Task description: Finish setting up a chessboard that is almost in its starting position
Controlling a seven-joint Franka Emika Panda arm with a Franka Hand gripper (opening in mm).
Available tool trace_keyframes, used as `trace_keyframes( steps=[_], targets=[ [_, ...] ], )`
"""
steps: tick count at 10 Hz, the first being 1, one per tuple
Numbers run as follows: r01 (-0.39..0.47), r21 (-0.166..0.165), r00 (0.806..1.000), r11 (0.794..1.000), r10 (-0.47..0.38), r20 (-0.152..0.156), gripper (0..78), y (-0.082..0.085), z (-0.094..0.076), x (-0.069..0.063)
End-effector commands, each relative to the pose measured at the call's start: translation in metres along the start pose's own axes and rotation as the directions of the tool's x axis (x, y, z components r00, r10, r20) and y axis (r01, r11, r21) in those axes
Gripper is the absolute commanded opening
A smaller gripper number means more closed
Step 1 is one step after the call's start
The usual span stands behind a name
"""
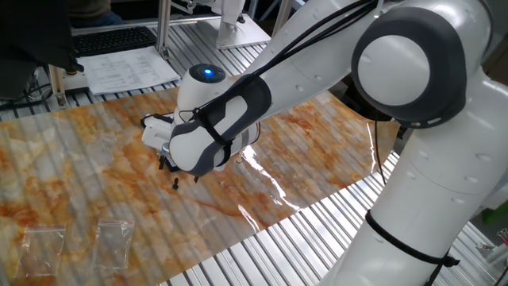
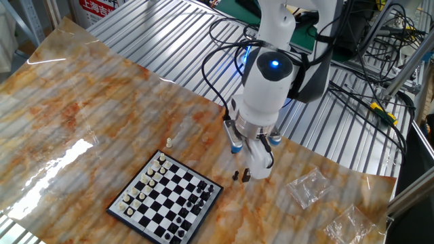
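Chessboard [image 2: 165, 200] sits low-centre on marbled orange surface [image 2: 81, 115], black and cream pieces on both ends. One cream piece [image 2: 169, 142] stands off-board, just beyond its far corner. One small black piece stands on surface near board's right corner. Tool [image 2: 247, 174] points down right at it; fingers are wide open. Two clear plastic bags [image 2: 308, 187] lie at right.

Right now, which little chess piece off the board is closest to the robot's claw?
The black piece beside the gripper; the cream piece stands farther away.
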State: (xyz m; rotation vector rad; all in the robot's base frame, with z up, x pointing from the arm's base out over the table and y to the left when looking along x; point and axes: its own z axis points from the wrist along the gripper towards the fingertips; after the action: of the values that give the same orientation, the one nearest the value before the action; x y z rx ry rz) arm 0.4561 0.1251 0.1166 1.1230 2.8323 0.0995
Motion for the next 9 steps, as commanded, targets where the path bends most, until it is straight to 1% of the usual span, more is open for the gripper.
trace_keyframes(
  steps=[1, 2, 3, 4, 5, 6, 7, 8, 9],
  targets=[
    [-0.004, -0.004, 1.000, 1.000, 0.004, -0.001, 77.5, 0.0011, -0.0006, -0.0001],
    [-0.003, -0.003, 1.000, 1.000, 0.003, 0.004, 77.5, 0.0010, -0.0008, 0.0001],
    [-0.005, -0.003, 1.000, 1.000, 0.005, 0.003, 77.5, 0.0010, -0.0008, 0.0001],
    [-0.007, 0.006, 1.000, 1.000, 0.007, 0.009, 77.5, 0.0010, -0.0008, 0.0001],
    [-0.007, 0.006, 1.000, 1.000, 0.007, 0.009, 77.5, 0.0010, -0.0008, 0.0001],
    [-0.052, 0.020, 0.999, 0.998, 0.052, 0.008, 77.5, 0.0010, -0.0008, 0.0001],
    [-0.060, 0.032, 0.998, 0.998, 0.061, -0.029, 77.5, 0.0010, -0.0008, 0.0001],
    [-0.057, 0.026, 0.997, 0.998, 0.059, -0.058, 77.5, 0.0010, -0.0008, 0.0001],
    [-0.048, 0.009, 0.996, 0.999, 0.049, -0.081, 77.5, 0.0010, -0.0008, 0.0001]
  ],
)
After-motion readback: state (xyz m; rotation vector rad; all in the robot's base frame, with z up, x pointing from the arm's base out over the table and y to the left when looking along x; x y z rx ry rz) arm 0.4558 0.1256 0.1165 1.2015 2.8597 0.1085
